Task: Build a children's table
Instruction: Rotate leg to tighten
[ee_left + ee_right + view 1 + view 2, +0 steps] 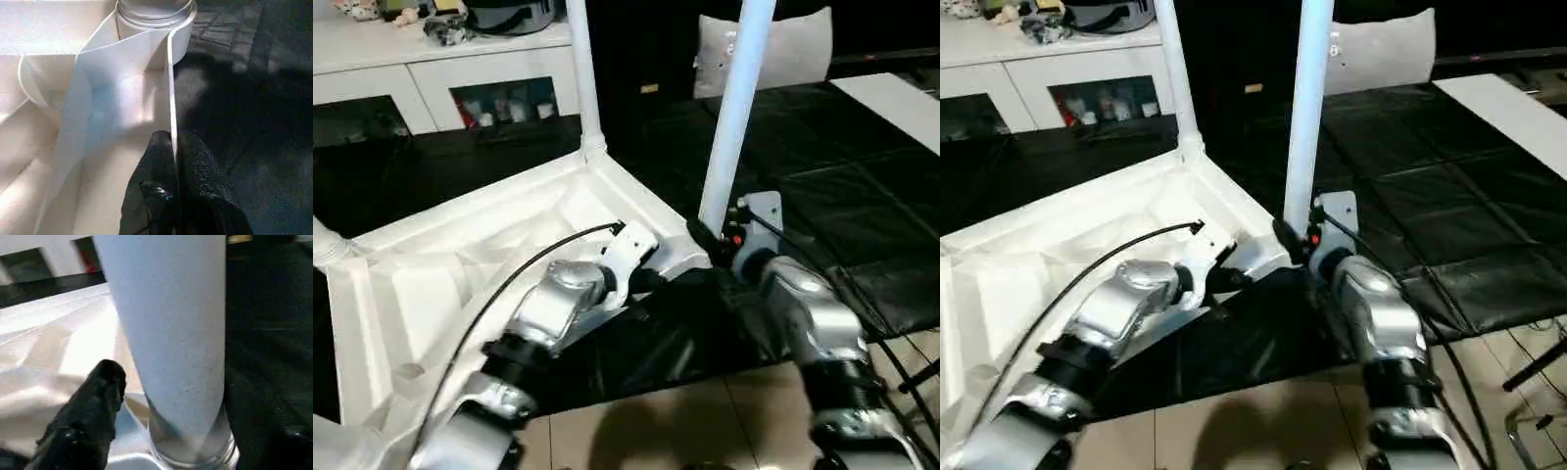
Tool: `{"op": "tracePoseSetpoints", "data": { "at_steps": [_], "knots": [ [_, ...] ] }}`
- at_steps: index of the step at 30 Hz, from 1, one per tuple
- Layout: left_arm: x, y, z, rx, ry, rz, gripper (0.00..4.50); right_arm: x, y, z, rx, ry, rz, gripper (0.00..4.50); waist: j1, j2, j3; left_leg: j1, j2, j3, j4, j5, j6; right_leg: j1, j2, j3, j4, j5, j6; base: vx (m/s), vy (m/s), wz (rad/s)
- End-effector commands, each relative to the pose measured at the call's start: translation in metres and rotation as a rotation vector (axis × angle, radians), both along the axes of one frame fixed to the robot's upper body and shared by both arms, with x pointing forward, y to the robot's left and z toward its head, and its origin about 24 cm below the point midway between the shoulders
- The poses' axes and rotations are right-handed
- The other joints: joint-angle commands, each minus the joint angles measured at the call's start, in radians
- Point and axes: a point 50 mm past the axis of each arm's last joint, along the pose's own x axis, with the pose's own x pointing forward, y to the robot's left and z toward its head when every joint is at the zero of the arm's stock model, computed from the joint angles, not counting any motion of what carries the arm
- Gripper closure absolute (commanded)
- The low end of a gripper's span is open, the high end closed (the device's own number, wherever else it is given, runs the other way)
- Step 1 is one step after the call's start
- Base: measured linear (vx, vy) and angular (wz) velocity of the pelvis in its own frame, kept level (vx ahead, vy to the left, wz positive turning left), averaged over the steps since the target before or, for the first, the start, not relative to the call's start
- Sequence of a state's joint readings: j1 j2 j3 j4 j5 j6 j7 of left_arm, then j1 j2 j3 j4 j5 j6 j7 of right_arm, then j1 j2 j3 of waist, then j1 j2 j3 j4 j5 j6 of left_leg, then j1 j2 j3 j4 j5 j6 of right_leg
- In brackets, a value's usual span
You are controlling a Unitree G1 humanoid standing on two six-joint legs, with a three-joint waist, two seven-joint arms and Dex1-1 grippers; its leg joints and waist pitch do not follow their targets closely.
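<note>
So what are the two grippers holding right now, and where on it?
The left gripper pinches the thin side rim of the upturned table top, near a corner socket. The right gripper stands around the near leg just above its socket; a firm grip cannot be told.

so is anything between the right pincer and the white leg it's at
Nothing visible does. The right pincer sits right at the foot of the tapered round white plastic leg, where it meets the corner socket of the upturned white ribbed tabletop. One black finger stands just beside the leg, with only a bare gap between.
</note>
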State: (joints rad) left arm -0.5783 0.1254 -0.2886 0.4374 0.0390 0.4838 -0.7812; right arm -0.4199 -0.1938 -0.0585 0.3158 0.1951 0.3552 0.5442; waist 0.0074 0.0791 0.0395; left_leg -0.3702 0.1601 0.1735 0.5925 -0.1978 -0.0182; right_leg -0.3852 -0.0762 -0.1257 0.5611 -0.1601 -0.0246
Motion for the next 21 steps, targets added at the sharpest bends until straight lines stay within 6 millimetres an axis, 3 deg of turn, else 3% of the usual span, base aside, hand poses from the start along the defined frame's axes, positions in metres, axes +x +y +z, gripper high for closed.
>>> {"op": "tracePoseSetpoints", "data": {
  "at_steps": [1, 4, 8, 11, 16, 19, 21],
  "knots": [
    [0.001, -0.002, 0.010, -0.038, -0.054, -0.052, 4.50, -0.008, 0.015, -0.005, 0.012, 0.018, 0.146, 0.93, 0.015, -0.020, -0.064, 0.000, 0.069, -0.030, -0.058, -0.124, 0.122, 0.053, -0.095, 0.062, -0.063, -0.246, -0.163, 0.000, 0.000, 0.00],
    [-0.002, 0.012, 0.007, -0.010, -0.052, -0.126, 4.50, -0.015, -0.010, 0.005, -0.004, -0.010, 0.243, 0.70, 0.028, -0.016, -0.064, 0.003, 0.073, -0.030, -0.058, -0.126, 0.128, 0.053, -0.094, 0.062, -0.063, -0.243, -0.163, 0.000, 0.000, 0.00],
    [-0.005, 0.018, 0.007, -0.014, -0.043, -0.179, 4.50, -0.020, -0.024, 0.011, 0.003, -0.010, 0.296, 0.37, 0.040, -0.013, -0.063, 0.006, 0.078, -0.030, -0.061, -0.141, 0.122, 0.051, -0.094, 0.063, -0.061, -0.243, -0.173, 0.000, 0.000, 0.00],
    [-0.015, 0.032, 0.005, 0.030, -0.025, -0.362, 4.50, -0.037, -0.045, 0.019, -0.096, -0.004, 0.517, 0.20, 0.057, -0.016, -0.062, 0.008, 0.079, -0.027, -0.061, -0.157, 0.116, 0.050, -0.093, 0.063, -0.060, -0.269, -0.163, 0.000, 0.000, 0.00],
    [-0.020, 0.039, 0.004, 0.055, -0.004, -0.461, 4.50, -0.043, -0.053, 0.022, -0.163, 0.003, 0.627, 0.20, 0.073, -0.020, -0.060, 0.011, 0.081, -0.024, -0.061, -0.162, 0.108, 0.045, -0.096, 0.065, -0.064, -0.310, -0.155, 0.000, 0.000, 0.00],
    [-0.024, 0.043, 0.004, 0.075, 0.012, -0.532, 4.50, -0.045, -0.053, 0.022, -0.162, 0.020, 0.689, 0.20, 0.085, -0.017, -0.061, 0.015, 0.084, -0.025, -0.062, -0.161, 0.102, 0.043, -0.095, 0.066, -0.062, -0.310, -0.160, 0.000, 0.000, 0.00],
    [-0.027, 0.046, 0.003, 0.102, 0.024, -0.588, 4.50, -0.047, -0.052, 0.023, -0.154, 0.032, 0.738, 0.54, 0.092, -0.019, -0.062, 0.014, 0.086, -0.026, -0.062, -0.162, 0.101, 0.044, -0.096, 0.066, -0.058, -0.297, -0.167, 0.000, 0.000, 0.00]
  ]
}}
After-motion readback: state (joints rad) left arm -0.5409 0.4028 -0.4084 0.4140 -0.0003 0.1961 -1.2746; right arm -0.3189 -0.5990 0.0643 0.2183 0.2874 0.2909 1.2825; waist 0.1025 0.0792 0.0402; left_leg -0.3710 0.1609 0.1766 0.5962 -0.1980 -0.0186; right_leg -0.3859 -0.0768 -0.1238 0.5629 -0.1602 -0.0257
